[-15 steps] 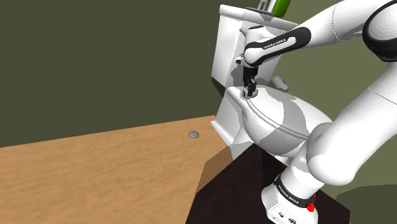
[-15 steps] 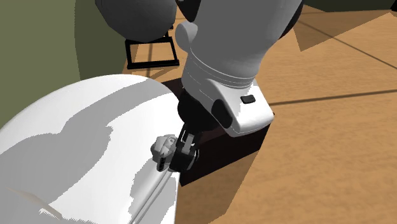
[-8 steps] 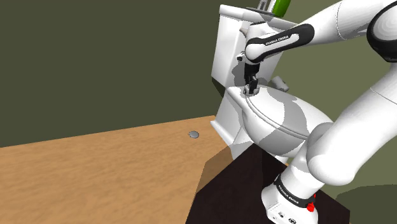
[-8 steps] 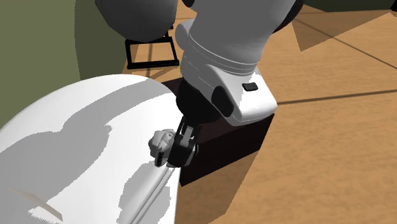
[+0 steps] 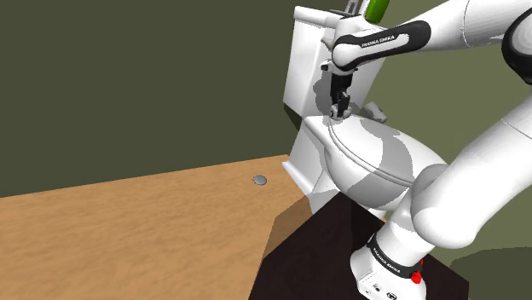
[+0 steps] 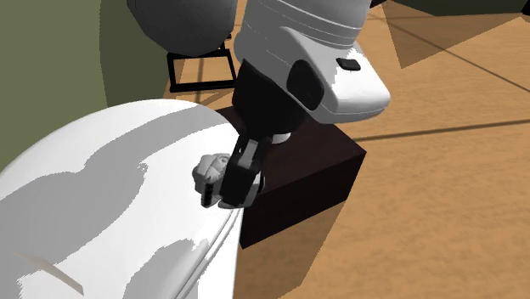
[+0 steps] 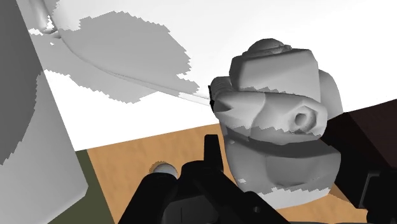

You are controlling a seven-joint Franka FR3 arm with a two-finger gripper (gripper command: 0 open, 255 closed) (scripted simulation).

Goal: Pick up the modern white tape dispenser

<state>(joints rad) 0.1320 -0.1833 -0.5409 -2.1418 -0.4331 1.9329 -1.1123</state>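
Dispenser work here plays out over the toilet (image 5: 309,166), the biggest thing in front of you. The arm (image 5: 465,34) reaches from its stand (image 5: 328,247) across the shut lid (image 5: 384,158) toward the tank (image 5: 305,60). Your end effector (image 6: 228,188) is clenched on the grey-white dispenser (image 7: 277,118). Over the last second the hand has climbed. The dispenser has come up with it, from resting on the lid to hanging just above. That tells you the grasp is holding and the pick is nearly done. Keep raising steadily, since so lumpy a body could twist in the grip.
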